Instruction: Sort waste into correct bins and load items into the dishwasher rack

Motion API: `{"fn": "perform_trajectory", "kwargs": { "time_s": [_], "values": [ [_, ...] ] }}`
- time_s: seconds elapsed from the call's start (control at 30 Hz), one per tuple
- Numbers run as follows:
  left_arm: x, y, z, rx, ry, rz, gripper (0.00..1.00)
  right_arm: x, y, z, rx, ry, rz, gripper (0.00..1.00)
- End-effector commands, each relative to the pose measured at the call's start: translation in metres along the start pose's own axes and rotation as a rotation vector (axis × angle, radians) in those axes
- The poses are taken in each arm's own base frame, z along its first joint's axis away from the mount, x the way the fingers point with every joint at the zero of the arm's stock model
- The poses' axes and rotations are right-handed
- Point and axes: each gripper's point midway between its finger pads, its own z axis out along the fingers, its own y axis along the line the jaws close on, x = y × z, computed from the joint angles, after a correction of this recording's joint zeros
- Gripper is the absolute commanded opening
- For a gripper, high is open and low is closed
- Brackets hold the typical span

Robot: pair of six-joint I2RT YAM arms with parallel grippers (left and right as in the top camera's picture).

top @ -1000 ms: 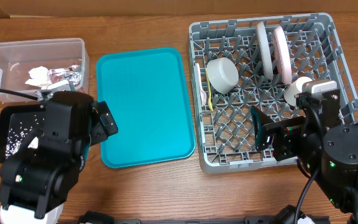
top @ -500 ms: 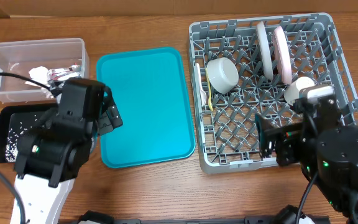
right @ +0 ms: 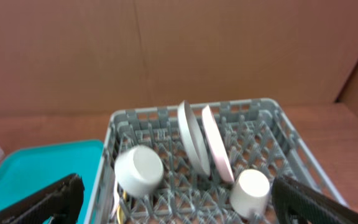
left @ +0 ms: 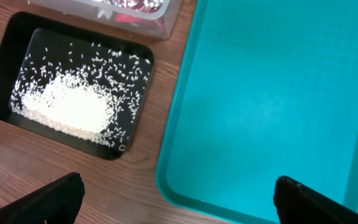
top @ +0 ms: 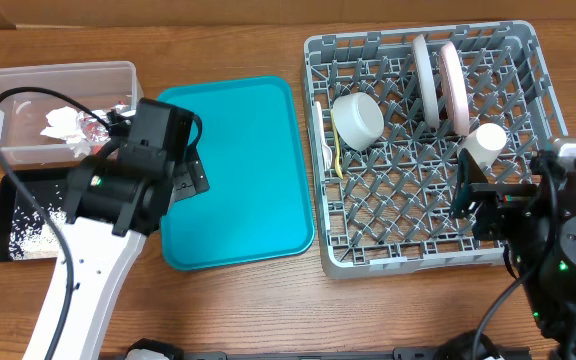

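the left gripper (left: pixel 176 190) hangs over the left edge of the teal tray (top: pixel 238 170). its fingers (left: pixel 51 200) are spread wide with nothing between them. the right gripper (right: pixel 178 186) is well to the right of the teal tray, over the near side of the rack (top: pixel 538 120). its fingers (right: pixel 45 200) are likewise parted and hold nothing.

the rack sits just right of the teal tray, their edges close with a thin strip of table (top: pixel 268 310) between. inside it the bowl (top: pixel 358 120) lies on its side, near the teal tray. the yellow utensil (top: pixel 336 155) lies beside the bowl, on the side toward the teal tray. farther right of the teal tray two plates stand on edge between the pegs, close side by side: first the grey plate (top: pixel 426 78), then the white plate (top: pixel 456 90). the cup (top: pixel 486 146) is farthest from the teal tray, tipped over among the pegs.

left of the teal tray's far corner is the tub (top: pixel 28 85), holding the napkin (top: pixel 63 123) and the wrapper (top: pixel 103 122). left of the teal tray's near half, just beside it but not touching, lies the black tray (left: pixel 11 43). the rice (left: pixel 64 109) is heaped in the black tray, with loose grains scattered toward the teal tray.
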Motion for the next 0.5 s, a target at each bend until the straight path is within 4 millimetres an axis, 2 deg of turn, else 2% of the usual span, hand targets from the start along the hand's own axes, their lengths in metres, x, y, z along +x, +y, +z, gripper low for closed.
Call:
{"fn": "perform_trajectory", "kwargs": {
  "time_s": [0.0, 0.27, 0.43, 0.47],
  "values": [
    [-0.004, -0.001, 0.010, -0.035, 0.015, -0.013, 1.00, 0.017, 0.005, 0.006, -0.068, -0.030, 0.020, 1.00],
    [0.001, -0.010, 0.035, -0.082, 0.085, 0.022, 1.00, 0.082, -0.024, 0.012, 0.000, -0.067, 0.060, 1.00],
    [0.005, -0.014, 0.049, -0.108, 0.124, 0.041, 1.00, 0.117, -0.035, 0.016, 0.019, -0.128, 0.081, 1.00],
    [0.006, -0.015, 0.052, -0.114, 0.133, 0.046, 1.00, 0.132, -0.035, 0.019, 0.009, -0.131, 0.082, 1.00]
  ]
}}
